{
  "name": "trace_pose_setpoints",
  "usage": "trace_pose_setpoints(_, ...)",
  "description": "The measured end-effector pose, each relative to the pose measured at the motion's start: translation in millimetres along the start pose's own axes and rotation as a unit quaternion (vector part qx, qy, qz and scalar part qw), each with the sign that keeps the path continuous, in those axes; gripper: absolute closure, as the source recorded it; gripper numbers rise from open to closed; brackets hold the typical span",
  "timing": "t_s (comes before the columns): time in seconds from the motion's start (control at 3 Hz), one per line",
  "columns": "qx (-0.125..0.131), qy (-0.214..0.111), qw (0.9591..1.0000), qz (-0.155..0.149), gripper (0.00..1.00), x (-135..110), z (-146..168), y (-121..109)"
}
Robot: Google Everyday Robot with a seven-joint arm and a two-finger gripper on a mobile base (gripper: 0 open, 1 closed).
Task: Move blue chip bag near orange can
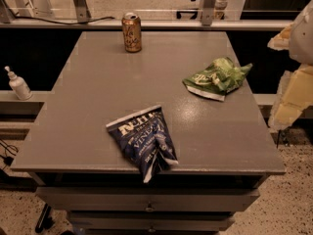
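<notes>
Now, the blue chip bag (pixel 144 141) lies at the table's (pixel 88 106) lower edge, well apart from the orange can (pixel 131 32) up top. The gripper (pixel 292 94) hangs at far right, seemingly not yet reaching in; whether it's spread, I cannot tell.

We've got a grey drawer table (pixel 98 106) centre frame, speckled floor (pixel 293 199) lower right, dim warm light. White pump bottle (pixel 18 86) on the left ledge (pixel 36 97), metal legs (pixel 78 1) along the top. Gripper (pixel 293 97) at right edge.
</notes>
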State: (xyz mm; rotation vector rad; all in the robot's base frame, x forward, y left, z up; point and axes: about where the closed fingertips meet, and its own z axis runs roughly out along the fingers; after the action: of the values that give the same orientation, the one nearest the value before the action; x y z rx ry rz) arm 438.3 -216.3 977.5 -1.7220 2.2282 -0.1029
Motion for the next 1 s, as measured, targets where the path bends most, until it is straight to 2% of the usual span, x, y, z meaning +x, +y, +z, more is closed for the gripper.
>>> trace_pose_setpoints(0.33,0.000,0.000,1.0000,0.000,0.00,0,0,0)
trace_pose_setpoints(0.67,-0.009,-0.020,0.9998,0.004,0.00,-4,13,3)
trace_pose_setpoints(1.0,-0.024,-0.066,0.9975,0.003,0.00,-26,38,21)
